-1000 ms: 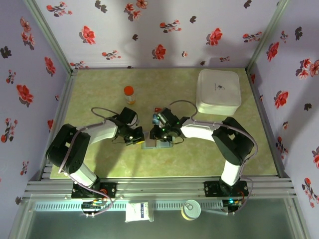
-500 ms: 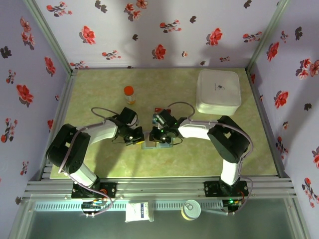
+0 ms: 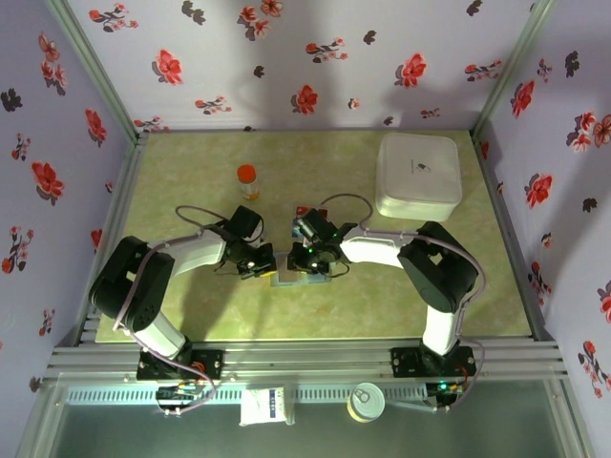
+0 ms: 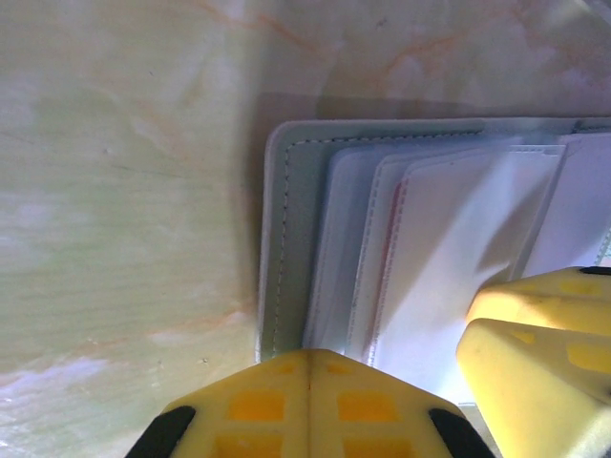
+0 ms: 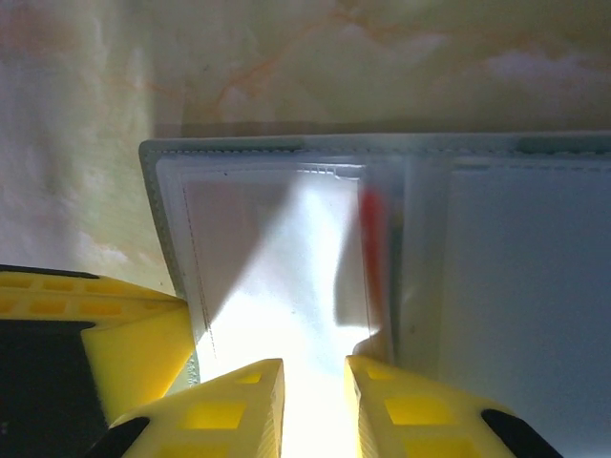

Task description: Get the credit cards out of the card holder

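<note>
— right forearm has swung a little leftward over the last second, carrying the right fingers [image 5: 239,410] further over the card holder [image 5: 158,191]. left arm hasn't budged.

— what does that mean for the job?

— my guess is the right side is lining up on a pocket to work a card out. a red and a blue card already lie out on the counter [image 3: 191,172], so the emptying looks under way.

— where's the holder?

— lying open and flat near the middle of the counter, between the two arms. left fingers [image 4: 258,401] are clenched tight together, nothing between them, tips right at the holder's near edge. they look to be pinning it, though i can't confirm contact.

— and the right ones?

— parted by a narrow slit, just over a clear sleeve. whether they're pinching anything i can't tell.

— materials?

— holder's a soft grey panel with rounded corners and a stitched border. inside are overlapping clear plastic sleeves [image 4: 449,248], glossy and glaring white under the light, each hemmed with fine stitching. a red card [image 5: 370,248] shows as a thin stiff stripe tucked in a sleeve beside the fold. counter is smooth, marbled yellow-green.

— handling?

— slick sleeves and thin rigid cards. i'd expect the holder to slide unless it's held down.
</note>
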Controlling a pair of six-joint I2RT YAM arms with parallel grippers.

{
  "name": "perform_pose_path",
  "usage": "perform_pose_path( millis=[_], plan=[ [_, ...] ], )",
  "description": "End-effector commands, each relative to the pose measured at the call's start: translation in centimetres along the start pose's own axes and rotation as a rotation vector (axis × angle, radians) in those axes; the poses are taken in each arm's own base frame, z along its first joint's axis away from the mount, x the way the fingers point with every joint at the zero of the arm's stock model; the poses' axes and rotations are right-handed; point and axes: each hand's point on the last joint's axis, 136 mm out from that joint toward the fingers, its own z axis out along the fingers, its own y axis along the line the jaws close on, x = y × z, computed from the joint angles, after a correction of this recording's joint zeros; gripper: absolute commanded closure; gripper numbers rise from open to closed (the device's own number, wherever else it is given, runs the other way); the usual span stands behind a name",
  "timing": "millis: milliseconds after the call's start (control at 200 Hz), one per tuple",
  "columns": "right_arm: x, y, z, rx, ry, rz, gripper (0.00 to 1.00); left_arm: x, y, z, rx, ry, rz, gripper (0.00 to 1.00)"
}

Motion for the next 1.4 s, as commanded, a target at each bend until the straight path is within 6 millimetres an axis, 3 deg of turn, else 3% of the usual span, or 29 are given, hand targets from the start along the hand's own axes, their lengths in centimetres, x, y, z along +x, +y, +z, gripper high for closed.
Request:
perform_pose_path(
  millis=[0,405,615,835,1030,1400],
  plan=[
    [-0.1,-0.7,-0.8,0.058,-0.014,-0.020,0.76,0.0,0.8,0.0,-0.052,0.010,0.016,1.00],
    [-0.1,-1.0,-1.0,0.022,-0.025,-0.012,0.76,-0.4,0.6,-0.6,-0.050,-0.013,0.016,1.00],
    [-0.1,-0.8,-0.9,-0.039,-0.029,0.010,0.77,-1.0,-1.2,-2.1,0.004,-0.048,0.008,1.00],
    [-0.1,-1.1,-1.0,-0.080,-0.029,0.029,0.77,-1.4,-3.5,-3.5,0.071,-0.075,0.004,0.92],
    [-0.2,-1.4,-0.9,-0.139,-0.029,0.065,0.77,-1.2,-4.2,-2.6,0.086,-0.060,0.005,0.82],
    [-0.3,-2.0,-1.0,-0.214,-0.035,0.107,0.78,-1.1,-3.9,-0.8,0.075,-0.036,0.000,0.75]
  ],
)
